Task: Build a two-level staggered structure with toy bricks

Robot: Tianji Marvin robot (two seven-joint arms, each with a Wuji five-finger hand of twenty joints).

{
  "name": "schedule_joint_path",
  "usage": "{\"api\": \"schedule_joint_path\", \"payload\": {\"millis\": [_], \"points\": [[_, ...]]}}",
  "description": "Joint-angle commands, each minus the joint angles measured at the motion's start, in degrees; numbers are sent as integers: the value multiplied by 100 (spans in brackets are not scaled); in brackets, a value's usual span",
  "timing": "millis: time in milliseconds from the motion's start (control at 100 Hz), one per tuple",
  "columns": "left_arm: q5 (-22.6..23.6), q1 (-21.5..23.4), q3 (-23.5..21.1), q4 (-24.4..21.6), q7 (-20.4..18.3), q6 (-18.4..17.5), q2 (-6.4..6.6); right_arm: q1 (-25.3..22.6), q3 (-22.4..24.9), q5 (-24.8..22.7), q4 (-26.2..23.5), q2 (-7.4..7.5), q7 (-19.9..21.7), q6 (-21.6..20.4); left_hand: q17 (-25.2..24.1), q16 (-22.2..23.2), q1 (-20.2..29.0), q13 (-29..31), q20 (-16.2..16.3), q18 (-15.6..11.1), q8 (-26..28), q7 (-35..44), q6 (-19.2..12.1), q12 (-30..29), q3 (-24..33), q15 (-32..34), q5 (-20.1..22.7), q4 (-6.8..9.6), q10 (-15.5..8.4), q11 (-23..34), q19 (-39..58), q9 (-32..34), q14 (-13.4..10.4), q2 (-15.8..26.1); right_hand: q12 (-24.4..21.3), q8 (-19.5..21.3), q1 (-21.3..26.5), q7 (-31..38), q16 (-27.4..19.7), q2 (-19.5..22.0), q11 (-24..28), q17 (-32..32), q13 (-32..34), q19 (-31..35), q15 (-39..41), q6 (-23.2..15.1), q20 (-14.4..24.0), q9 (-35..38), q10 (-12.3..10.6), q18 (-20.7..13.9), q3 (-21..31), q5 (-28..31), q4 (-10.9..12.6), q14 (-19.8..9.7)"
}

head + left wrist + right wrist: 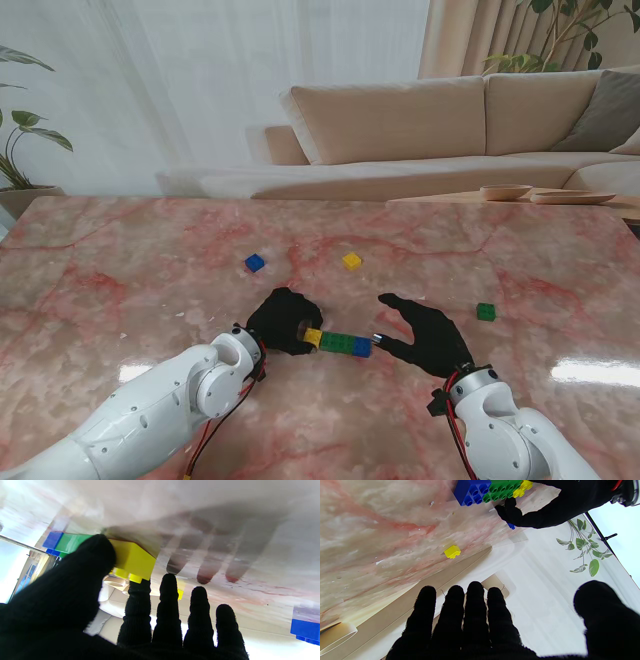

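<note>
On the left side of the pink marble table (120,260), a small blue brick (255,263) sits all alone, farther from me than the hands. Next comes the left hand (283,320) in its black glove. Its thumb (92,555) looks like it is pressed against the yellow brick (133,558) at the left end of the row, while the other fingers are stretched out flat past it, so I think it is steadying the row and not picking anything up. The row (338,342) lies flat on the table between the two hands: yellow, then green brick (335,342), then a blue end brick (361,346), all touching side by side. From the right wrist view the bumps on top of the row are bare, so nothing sits on it yet. That means the bottom layer looks done, or close to done, but the top layer is not started. A loose yellow brick (352,261) waits farther from me, past the middle of the row. Then comes the right hand (425,335), with its fingers spread wide and nothing in it, hovering above the table near the blue end. Farther right, a loose green brick (486,312) lies by itself. I think these loose bricks still have to go on top, each one sitting over a crack between two bottom bricks.
</note>
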Motion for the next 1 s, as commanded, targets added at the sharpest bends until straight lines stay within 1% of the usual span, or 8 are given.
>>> {"api": "schedule_joint_path", "payload": {"millis": [0, 100, 260, 690, 990], "points": [[15, 54, 18, 35, -25, -6, 14, -31, -12, 25, 38, -10, 69, 8, -93, 6, -152, -142, 101, 38, 70, -52, 59, 56, 212, -124, -258, 216, 66, 130, -236, -32, 84, -13, 93, -85, 46, 70, -26, -87, 36, -26, 52, 69, 14, -129, -111, 39, -77, -80, 85, 118, 82, -7], [8, 59, 14, 39, -18, -9, 12, -34, -8, 31, 32, -9, 83, 11, -102, 7, -185, -167, 102, 38, 98, -61, 75, 62, 181, -127, -338, 208, 59, 141, -268, -63, 86, -35, 93, -85, 42, 71, -26, -86, 36, -26, 56, 70, 16, -126, -110, 38, -86, -77, 84, 118, 80, -10], [5, 61, 12, 28, -47, -35, 21, -31, -6, 25, 31, -9, 81, 12, -113, 2, -237, -177, 117, 43, 189, 22, 63, 64, 122, -140, -308, 197, 65, 145, -317, -75, 90, -63, 92, -87, 46, 73, -27, -86, 36, -29, 48, 72, 14, -125, -108, 35, -79, -77, 89, 119, 80, -11], [-29, 36, 37, 61, -18, -29, -5, -26, -11, 43, 28, -3, 123, 4, -101, 4, -316, -154, 191, 43, 376, 145, 39, 65, 2, -145, -184, 221, 87, 145, -353, -6, 95, 181, 89, -91, 48, 73, -29, -72, 33, -6, 42, 92, 12, -129, -97, 28, -78, -76, 86, 116, 81, -7], [-49, 6, 75, 90, -9, -28, -22, -28, -4, 68, 31, -1, 152, 6, -97, 4, -342, -133, 215, 50, 469, 206, 33, 70, -78, -144, -83, 226, 94, 151, -371, 61, 106, 215, 87, -93, 51, 71, -30, -65, 31, -3, 25, 100, 10, -121, -89, 19, -78, -78, 70, 109, 80, -3]]}}
